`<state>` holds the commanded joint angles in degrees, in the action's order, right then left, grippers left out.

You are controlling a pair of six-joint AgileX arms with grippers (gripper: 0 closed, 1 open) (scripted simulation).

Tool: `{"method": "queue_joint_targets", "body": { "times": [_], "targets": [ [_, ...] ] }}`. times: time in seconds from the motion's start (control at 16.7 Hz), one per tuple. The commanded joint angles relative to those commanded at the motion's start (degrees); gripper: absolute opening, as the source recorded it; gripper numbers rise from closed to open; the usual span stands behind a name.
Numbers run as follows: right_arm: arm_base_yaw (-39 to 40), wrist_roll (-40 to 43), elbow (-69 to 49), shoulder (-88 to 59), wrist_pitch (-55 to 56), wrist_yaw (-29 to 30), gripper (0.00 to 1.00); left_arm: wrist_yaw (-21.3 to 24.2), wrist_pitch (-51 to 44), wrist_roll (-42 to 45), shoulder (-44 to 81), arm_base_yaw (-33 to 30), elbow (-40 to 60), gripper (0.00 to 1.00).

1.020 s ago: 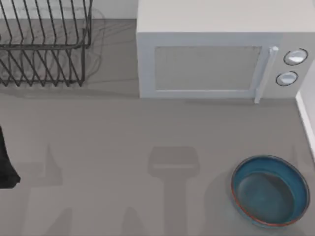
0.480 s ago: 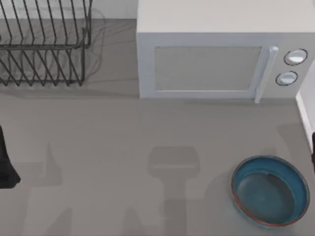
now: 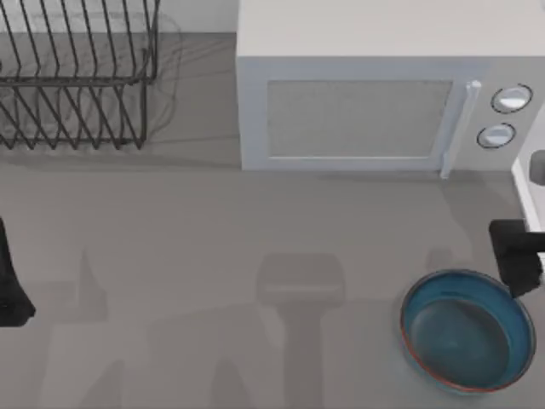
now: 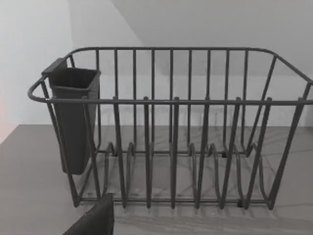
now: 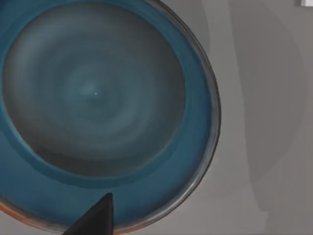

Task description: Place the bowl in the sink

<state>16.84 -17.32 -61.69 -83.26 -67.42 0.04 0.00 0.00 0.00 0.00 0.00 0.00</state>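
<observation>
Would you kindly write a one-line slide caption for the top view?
Right gripper beside the blue bowl in front of the microwave.

We count one bowl (image 3: 467, 331) on the counter (image 3: 213, 256), at about four o'clock in the top view, and it is the same single bowl (image 5: 98, 112) under the right wrist camera

We count one microwave (image 3: 383, 102) at twelve to one o'clock, with two round knobs (image 3: 511, 99) on its face and one door handle (image 3: 458, 128)

We count one wire dish rack (image 3: 77, 77) at ten to eleven o'clock, carrying one dark cutlery cup (image 4: 73, 117) on its end

We count two arms: one left tool (image 3: 10, 281) at nine o'clock and one right tool (image 3: 516, 256) at three o'clock
</observation>
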Motion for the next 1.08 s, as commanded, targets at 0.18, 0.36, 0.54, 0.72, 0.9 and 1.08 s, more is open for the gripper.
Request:
{"method": "queue_joint_targets", "body": {
  "times": [0.18,0.36,0.54,0.72,0.9,1.08],
  "targets": [
    [0.3,-0.3,-1.0,-1.1,-0.9,0.0,1.0,0.0,0.0,0.0,0.0,0.0,0.0,1.0],
    [0.0,-0.2,-0.8,-0.9,-0.8,0.0,1.0,0.0,0.0,0.0,0.0,0.0,0.0,1.0],
    [0.1,-0.2,1.0,-1.7,1.5,0.0,1.0,0.0,0.0,0.0,0.0,0.0,0.0,1.0],
    [0.3,-0.3,5.7,-4.2,9.1,0.0,1.0,0.0,0.0,0.0,0.0,0.0,0.0,1.0],
    [0.4,-0.5,11.5,-7.2,18.5,0.0,1.0,0.0,0.0,0.0,0.0,0.0,0.0,1.0],
    [0.5,-0.6,15.2,-9.0,23.3,0.0,1.0,0.0,0.0,0.0,0.0,0.0,0.0,1.0]
  ]
}}
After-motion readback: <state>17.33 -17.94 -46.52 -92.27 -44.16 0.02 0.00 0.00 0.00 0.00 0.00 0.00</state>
